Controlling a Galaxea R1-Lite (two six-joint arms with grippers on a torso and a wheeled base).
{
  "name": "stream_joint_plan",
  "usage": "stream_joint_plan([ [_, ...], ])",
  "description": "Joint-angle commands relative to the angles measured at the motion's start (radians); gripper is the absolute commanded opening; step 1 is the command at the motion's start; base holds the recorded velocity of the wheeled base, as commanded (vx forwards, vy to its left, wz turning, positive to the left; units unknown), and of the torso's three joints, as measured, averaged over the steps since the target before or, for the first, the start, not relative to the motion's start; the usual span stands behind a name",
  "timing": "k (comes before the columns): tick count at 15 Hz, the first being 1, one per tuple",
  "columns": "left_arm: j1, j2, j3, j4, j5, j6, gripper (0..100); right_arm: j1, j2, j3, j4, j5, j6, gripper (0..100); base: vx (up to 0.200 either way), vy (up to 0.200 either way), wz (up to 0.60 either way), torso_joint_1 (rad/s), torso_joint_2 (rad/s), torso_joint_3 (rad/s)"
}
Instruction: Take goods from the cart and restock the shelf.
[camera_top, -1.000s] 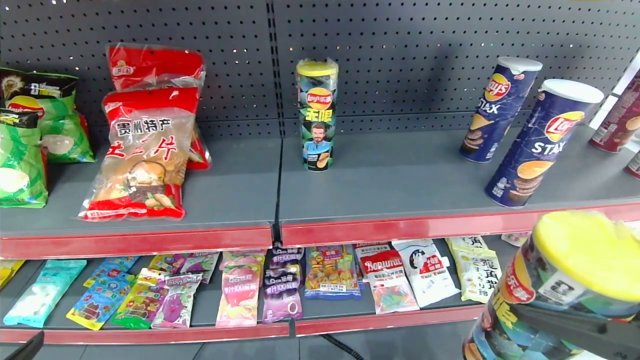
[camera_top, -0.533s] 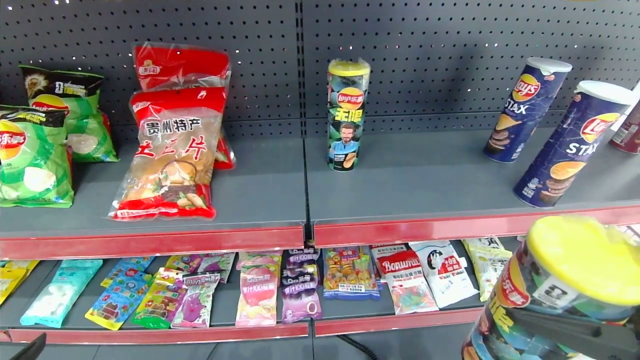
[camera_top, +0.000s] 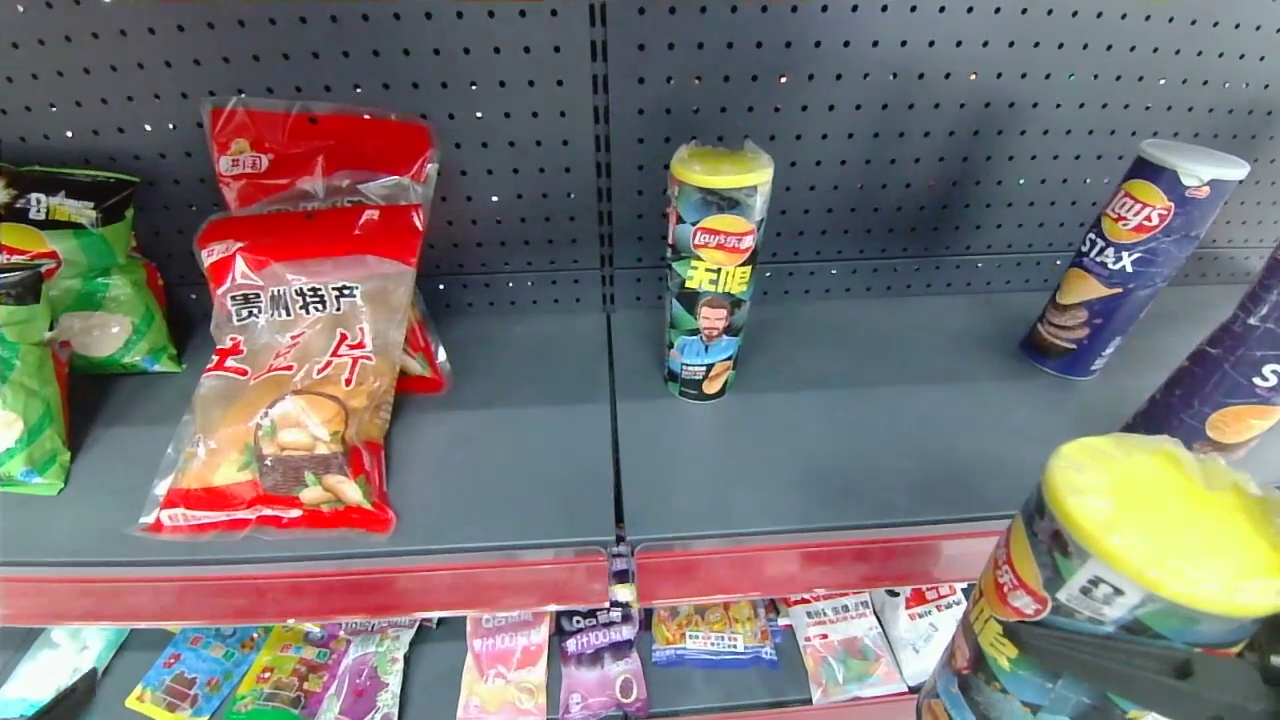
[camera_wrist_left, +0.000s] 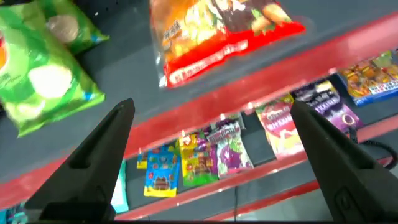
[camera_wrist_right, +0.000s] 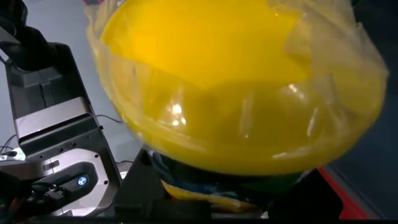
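The camera has come closer to the shelf (camera_top: 850, 440), so the right tool (camera_top: 1090, 655), grasping the yellow-lidded can (camera_top: 1150, 530), can probably place it soon.

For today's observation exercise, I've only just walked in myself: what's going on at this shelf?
A robot is restocking a shop shelf. Its right claw grips a yellow-lidded chip can, held in front of the upper shelf and not yet set down. A matching can stands at the back of that shelf, with red snack bags to its left and a blue can to its right. The left claw hangs open and empty, low on the left.
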Motion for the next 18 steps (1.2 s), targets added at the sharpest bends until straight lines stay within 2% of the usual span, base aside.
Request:
stream_joint_plan([
  [1, -0.006, 0.004, -0.013, 0.000, -0.041, 0.000, 100, 0.000, 0.008, 0.000, 0.000, 0.001, -0.001, 0, 0.000, 0.000, 0.00, 0.000, 0.00, 0.000],
  [2, -0.008, 0.024, -0.036, 0.000, -0.096, 0.001, 100, 0.002, 0.008, -0.003, 0.000, 0.001, -0.001, 0, 0.000, 0.000, 0.00, 0.000, 0.00, 0.000],
  [4, -0.009, 0.139, -0.161, 0.000, -0.199, -0.003, 100, 0.002, 0.007, -0.014, 0.000, 0.001, 0.000, 0, 0.000, 0.000, 0.00, 0.000, 0.00, 0.000],
  [6, -0.023, 0.314, -0.319, -0.004, -0.325, -0.048, 100, 0.002, 0.001, -0.020, -0.001, 0.001, 0.000, 0, 0.000, 0.000, 0.00, 0.000, 0.00, 0.000],
  [7, -0.037, 0.388, -0.388, -0.014, -0.340, -0.049, 100, 0.002, -0.004, -0.022, -0.001, 0.001, 0.000, 0, 0.000, 0.000, 0.00, 0.000, 0.00, 0.000],
  [8, -0.077, 0.475, -0.449, -0.036, -0.343, -0.055, 100, 0.000, -0.005, -0.020, -0.001, 0.001, 0.003, 0, 0.000, 0.000, 0.00, 0.000, 0.00, 0.000],
  [9, -0.115, 0.538, -0.498, -0.054, -0.346, -0.089, 100, 0.000, -0.010, -0.022, -0.001, -0.001, 0.005, 0, 0.000, 0.000, 0.00, 0.000, 0.00, 0.000],
  [10, -0.183, 0.589, -0.540, -0.060, -0.378, -0.158, 100, -0.001, -0.015, -0.025, -0.001, -0.001, 0.006, 0, 0.000, 0.000, 0.00, 0.000, 0.00, 0.000],
  [11, -0.244, 0.650, -0.586, -0.076, -0.453, -0.230, 100, -0.001, -0.021, -0.031, -0.001, -0.004, 0.006, 0, 0.000, 0.000, 0.00, 0.000, 0.00, 0.000],
  [12, -0.252, 0.705, -0.615, -0.112, -0.506, -0.247, 100, -0.001, -0.028, -0.048, 0.000, -0.004, 0.006, 0, 0.000, 0.000, 0.00, 0.000, 0.00, 0.000],
  [13, -0.253, 0.730, -0.621, -0.132, -0.516, -0.246, 100, -0.001, -0.030, -0.054, 0.000, -0.004, 0.006, 0, 0.000, 0.000, 0.00, 0.000, 0.00, 0.000],
  [15, -0.282, 0.848, -0.636, -0.270, -0.524, -0.244, 100, -0.001, -0.035, -0.112, 0.000, -0.004, 0.008, 0, 0.000, 0.000, 0.00, 0.000, 0.00, 0.000],
  [18, -0.312, 0.941, -0.674, -0.283, -0.522, -0.241, 100, -0.001, -0.035, -0.171, 0.002, 0.001, 0.017, 0, 0.000, 0.000, 0.00, 0.000, 0.00, 0.000],
])
